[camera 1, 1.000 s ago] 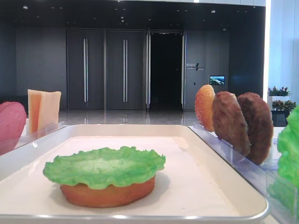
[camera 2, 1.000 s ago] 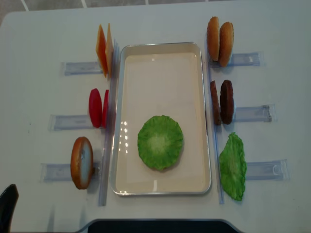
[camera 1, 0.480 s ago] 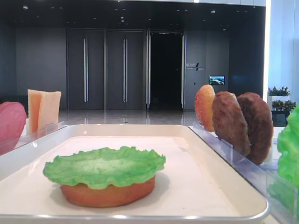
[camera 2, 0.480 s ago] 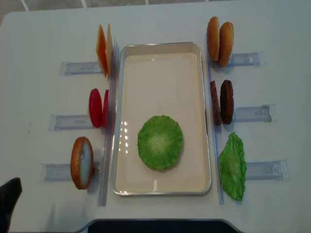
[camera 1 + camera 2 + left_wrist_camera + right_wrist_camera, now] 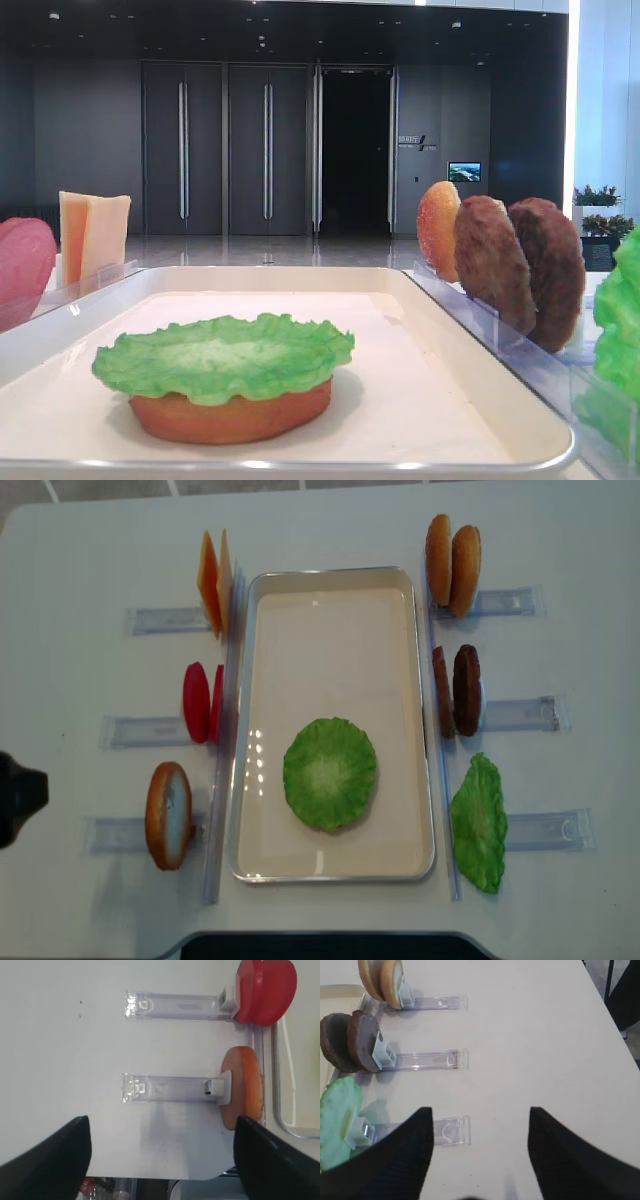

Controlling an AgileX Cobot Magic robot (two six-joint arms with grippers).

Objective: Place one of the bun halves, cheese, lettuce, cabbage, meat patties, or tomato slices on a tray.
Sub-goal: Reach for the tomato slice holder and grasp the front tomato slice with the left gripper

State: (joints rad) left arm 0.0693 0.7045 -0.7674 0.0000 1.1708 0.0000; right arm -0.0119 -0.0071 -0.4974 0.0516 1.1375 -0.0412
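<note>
The cream tray (image 5: pixel 335 578) lies mid-table with a lettuce leaf (image 5: pixel 329 772) on top of a bun half (image 5: pixel 230 418). On the left racks stand cheese (image 5: pixel 215 583), tomato slices (image 5: pixel 202 702) and a bun half (image 5: pixel 168 814). To the right are bun halves (image 5: pixel 452 550), meat patties (image 5: pixel 457 690) and lettuce (image 5: pixel 479 822). My left gripper (image 5: pixel 161 1120) hangs open over bare table, beside the left bun half (image 5: pixel 243 1087) and below the tomato slices (image 5: pixel 265 990). My right gripper (image 5: pixel 480 1110) is open and empty over the table, right of the lettuce (image 5: pixel 337 1120) and patties (image 5: pixel 350 1042).
Clear plastic racks (image 5: pixel 150 620) stick out on both sides of the tray. The table's near edge (image 5: pixel 165 1178) runs just under my left gripper. Its right edge (image 5: pixel 615 1020) shows in the right wrist view. A dark part of the left arm (image 5: pixel 15 795) sits at the overhead view's left border.
The dark part of the left arm has come up from the bottom-left corner to the middle of the left border in the overhead view. The food and tray have not moved.
</note>
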